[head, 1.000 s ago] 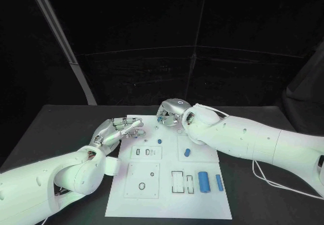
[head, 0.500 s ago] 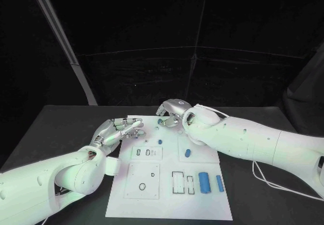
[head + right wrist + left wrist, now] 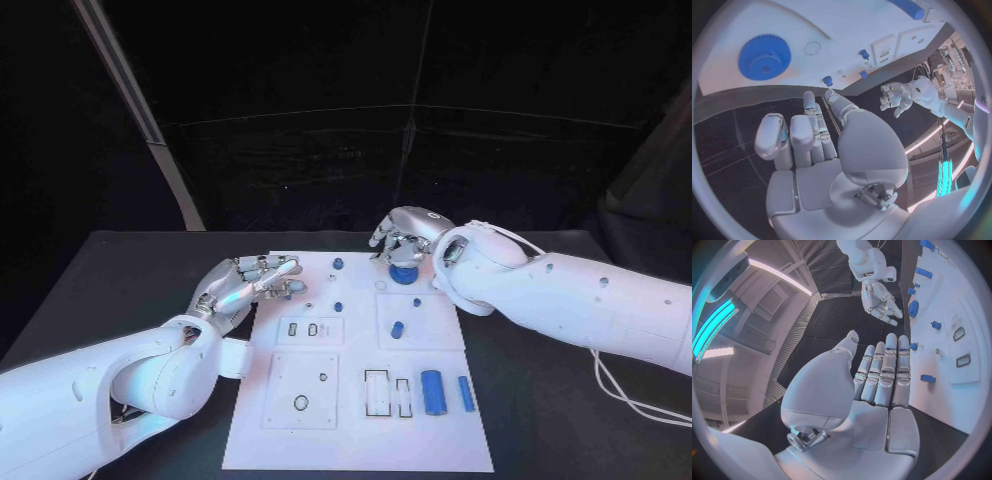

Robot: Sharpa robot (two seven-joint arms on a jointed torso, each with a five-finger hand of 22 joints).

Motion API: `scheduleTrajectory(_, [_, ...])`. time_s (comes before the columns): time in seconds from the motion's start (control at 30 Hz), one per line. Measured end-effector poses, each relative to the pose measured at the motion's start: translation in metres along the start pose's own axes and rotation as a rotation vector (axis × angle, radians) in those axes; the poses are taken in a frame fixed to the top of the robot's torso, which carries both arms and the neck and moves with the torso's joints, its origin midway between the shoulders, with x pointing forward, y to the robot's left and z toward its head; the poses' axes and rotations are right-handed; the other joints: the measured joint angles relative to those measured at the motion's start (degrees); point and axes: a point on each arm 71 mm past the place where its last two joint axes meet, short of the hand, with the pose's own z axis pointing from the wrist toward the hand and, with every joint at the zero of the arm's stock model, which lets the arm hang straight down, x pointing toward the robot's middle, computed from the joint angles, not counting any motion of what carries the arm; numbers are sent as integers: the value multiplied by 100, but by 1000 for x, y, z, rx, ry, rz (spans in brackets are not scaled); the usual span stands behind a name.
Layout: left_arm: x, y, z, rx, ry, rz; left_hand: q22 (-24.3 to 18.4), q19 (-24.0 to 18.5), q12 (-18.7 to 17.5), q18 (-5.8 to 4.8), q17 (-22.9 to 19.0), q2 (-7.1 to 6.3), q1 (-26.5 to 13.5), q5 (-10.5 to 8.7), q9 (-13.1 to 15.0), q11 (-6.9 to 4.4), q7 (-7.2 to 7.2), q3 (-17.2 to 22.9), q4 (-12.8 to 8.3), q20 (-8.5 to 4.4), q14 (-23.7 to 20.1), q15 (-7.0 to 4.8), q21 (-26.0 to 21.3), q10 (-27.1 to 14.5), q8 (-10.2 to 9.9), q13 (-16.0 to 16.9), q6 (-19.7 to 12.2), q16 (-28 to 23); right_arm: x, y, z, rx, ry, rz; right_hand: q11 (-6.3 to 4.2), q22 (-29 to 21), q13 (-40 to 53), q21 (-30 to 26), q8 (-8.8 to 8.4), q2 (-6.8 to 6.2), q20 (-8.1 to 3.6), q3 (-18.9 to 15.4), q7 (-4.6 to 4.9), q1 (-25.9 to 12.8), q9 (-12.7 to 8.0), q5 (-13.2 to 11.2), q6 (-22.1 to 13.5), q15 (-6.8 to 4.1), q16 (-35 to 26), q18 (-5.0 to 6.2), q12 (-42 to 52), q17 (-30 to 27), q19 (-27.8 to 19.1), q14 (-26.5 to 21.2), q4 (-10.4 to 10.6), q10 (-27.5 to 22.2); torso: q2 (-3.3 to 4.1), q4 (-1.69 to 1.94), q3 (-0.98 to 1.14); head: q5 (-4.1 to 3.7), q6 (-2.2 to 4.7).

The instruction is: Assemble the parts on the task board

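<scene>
No readable text, no labels, no numbers, no brand marks on anything shown

Matt black table [image 3: 130,270] lying under both hands, smooth white board [image 3: 361,420] looking like plastic, blue toothed gear [image 3: 764,56] showing matt plastic, hands [image 3: 879,375] gleaming in silvery metal, arms [image 3: 577,300] shining glossy white.

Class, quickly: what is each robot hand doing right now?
Left hand: open, fingers straight, holding nothing.
Right hand: open, holding nothing, near the blue gear.
</scene>
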Motion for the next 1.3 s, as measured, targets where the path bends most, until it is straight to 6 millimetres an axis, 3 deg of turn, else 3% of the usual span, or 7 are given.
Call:
scheduleTrajectory(0.17, [0, 0, 0, -1, 4, -5, -7, 0, 0, 0, 0, 0, 0, 0, 0, 0, 0, 16, -15, 0, 0, 0, 0, 0, 0, 0, 0, -22, -9, -17, -19, 65, 34, 24, -50, 181, 847, 91, 28, -80, -85, -519, -79, -32, -28, 96, -112, -27, 285, -9, 906, 404, 85, -10, 302, -16, -21, -46, 19, -4, -8])
scheduleTrajectory(0.2, [0, 0, 1, -1, 6, -6, -7, 0, 0, 0, 0, 0, 0, 0, 0, 0, 0, 15, -15, 0, 0, 0, 0, 0, 0, 0, 0, -22, -9, -21, -22, 82, 44, 27, -47, 248, 1134, 129, 51, -96, -82, -656, -67, 23, -30, 139, -175, -27, 383, -94, 1182, 559, 107, -11, 391, -176, -23, -53, 21, -13, -8])
scheduleTrajectory(0.47, [2, 1, 2, -1, 18, -15, -6, 0, 0, 0, 0, 0, 0, 0, 0, 0, 0, 15, -15, 0, 0, 0, 0, 0, -21, 0, 0, -22, -8, -35, -24, 154, 91, 24, 33, 588, 2584, 283, 145, 16, -13, -1318, 19, 344, -30, 385, -454, -27, 797, -93, 2519, 1262, 236, -11, 869, -744, -22, -81, 29, -59, -8])
scheduleTrajectory(0.67, [5, 1, 3, -2, 27, -20, -14, 0, 0, 0, 0, 0, 0, 0, 1, 0, 0, 31, -31, 0, 0, 0, 1, 0, -21, 0, 0, -22, -4, -37, -15, 171, 106, 6, 54, 627, 2885, 283, 179, 23, -13, -1456, 38, 492, -36, 422, -509, -10, 862, -93, 2755, 1373, 235, 6, 958, -783, -12, -76, 34, -80, -32])
scheduleTrajectory(1.03, [5, 2, 3, -3, 31, -24, -13, 0, 0, 0, 0, 0, 0, 0, 1, 0, -1, 31, -31, 0, 0, 0, 1, 0, -21, 0, -1, -22, 2, -35, -4, 167, 120, -38, 59, 724, 3683, 331, 248, 94, 26, -1572, 52, 699, -36, 512, -586, 19, 1087, -96, 3459, 1767, 275, -10, 1024, -641, -16, -57, 22, -87, -58])
scheduleTrajectory(1.1, [5, 2, 3, -3, 32, -24, -14, 0, 0, 0, 0, 0, 0, 0, 1, 0, -1, 31, -31, 0, 0, 0, 1, 0, -21, 1, -1, -22, 3, -34, -3, 165, 124, -47, 65, 743, 3858, 354, 251, 85, 27, -1578, 46, 756, -36, 539, -591, 19, 1143, -182, 3617, 1881, 274, -10, 1018, -584, -16, -57, 21, -87, -66])
scheduleTrajectory(1.3, [5, 2, 3, -3, 33, -25, -13, 0, 0, 0, 0, 0, 0, 0, 1, 0, -1, 31, -31, 0, 0, 0, 1, 0, -21, 1, -1, -22, 5, -35, 0, 169, 144, -78, 64, 768, 4092, 353, 278, 111, 26, -1611, 57, 792, -35, 568, -601, 19, 1214, -182, 3795, 2057, 274, -10, 1019, -584, -18, -57, 21, -94, -82])
